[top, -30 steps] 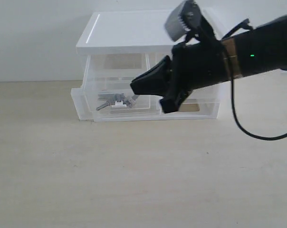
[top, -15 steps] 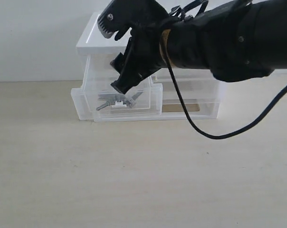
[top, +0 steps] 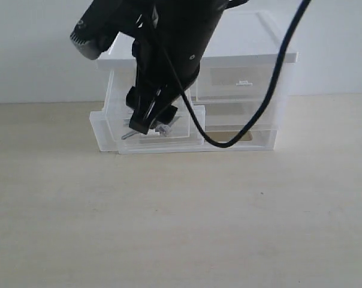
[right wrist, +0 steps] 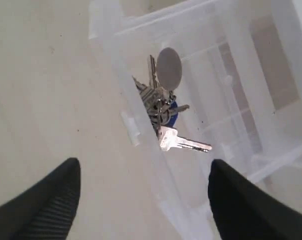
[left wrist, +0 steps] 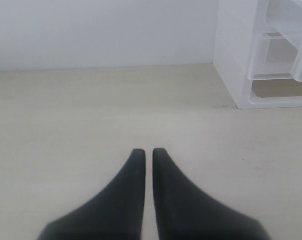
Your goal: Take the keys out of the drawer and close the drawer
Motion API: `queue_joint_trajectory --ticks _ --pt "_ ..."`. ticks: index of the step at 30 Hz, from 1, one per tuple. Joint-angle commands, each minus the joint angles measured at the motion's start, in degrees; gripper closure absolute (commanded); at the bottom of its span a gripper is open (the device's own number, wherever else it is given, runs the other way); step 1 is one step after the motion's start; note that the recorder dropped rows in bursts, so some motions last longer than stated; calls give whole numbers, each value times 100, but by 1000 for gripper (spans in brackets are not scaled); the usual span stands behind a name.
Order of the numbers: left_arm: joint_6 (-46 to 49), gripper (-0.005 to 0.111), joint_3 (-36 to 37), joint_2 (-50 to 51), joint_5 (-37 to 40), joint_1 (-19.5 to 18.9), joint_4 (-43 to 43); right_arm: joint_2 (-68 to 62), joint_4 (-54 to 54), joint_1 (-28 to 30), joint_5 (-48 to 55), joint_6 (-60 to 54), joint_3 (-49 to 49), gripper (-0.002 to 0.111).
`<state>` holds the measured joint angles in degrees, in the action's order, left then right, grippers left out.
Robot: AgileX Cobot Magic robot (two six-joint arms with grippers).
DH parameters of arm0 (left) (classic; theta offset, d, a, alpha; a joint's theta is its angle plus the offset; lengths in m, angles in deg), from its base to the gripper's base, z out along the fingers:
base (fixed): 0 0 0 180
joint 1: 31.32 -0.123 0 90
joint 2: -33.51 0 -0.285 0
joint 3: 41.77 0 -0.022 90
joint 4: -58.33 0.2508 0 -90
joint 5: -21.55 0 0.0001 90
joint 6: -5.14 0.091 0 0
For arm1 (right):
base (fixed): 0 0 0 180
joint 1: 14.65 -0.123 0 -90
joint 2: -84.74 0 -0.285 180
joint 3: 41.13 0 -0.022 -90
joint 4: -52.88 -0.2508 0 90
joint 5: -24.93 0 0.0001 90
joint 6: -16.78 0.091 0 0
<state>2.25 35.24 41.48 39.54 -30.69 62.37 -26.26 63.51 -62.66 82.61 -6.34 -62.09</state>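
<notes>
The left gripper (left wrist: pixel 148 152) hung low over the bare table (left wrist: pixel 91 110), well out from the drawer unit (left wrist: pixel 238 65) and off to one side of it, its two black fingers pressed almost together with only a thin slit between them and nothing held; at the unit's left half the drawer (top: pixel 103 135) stood pulled out from the unit's front, its translucent walls open at the top; the keys (right wrist: pixel 163 107) lay inside it on the floor, just behind its front wall, with the round grey tag, the blue fob and one silver key fanned out; the right gripper (right wrist: pixel 144 165) hovered over that open drawer, reaching across to the unit's left half, jaws spread wide and empty, one finger out past the drawer's front wall and the other further in towards the unit, with the keys ahead of the gap and apart from both; from the exterior view the arm hid most of the bunch; the front wall stood between the outer finger and the keys; the right-hand drawer (top: pixel 241 81) sat pushed in; a black cable (top: pixel 229 141) looped down across the unit's front.
</notes>
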Motion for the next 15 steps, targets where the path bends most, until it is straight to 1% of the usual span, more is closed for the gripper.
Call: queue_joint_trajectory --ticks 1,2,4,13,14,15 --pt "-56 102 21 -18 10 -13 -10 -479 140 10 -294 -265 -251 43" --pt "-56 102 21 -18 10 -13 -10 -545 267 10 -406 -240 -261 44" --pt "-56 102 21 -18 10 -13 -10 -727 651 10 -726 -137 -261 48" --pt "-56 102 21 -18 10 -13 -10 -872 929 10 -729 -125 -261 49" --pt "-56 102 21 -18 10 -13 -10 -895 929 10 -729 -125 -261 51" --pt "-56 102 21 -18 10 -13 -10 -921 917 10 -729 -125 -250 60"
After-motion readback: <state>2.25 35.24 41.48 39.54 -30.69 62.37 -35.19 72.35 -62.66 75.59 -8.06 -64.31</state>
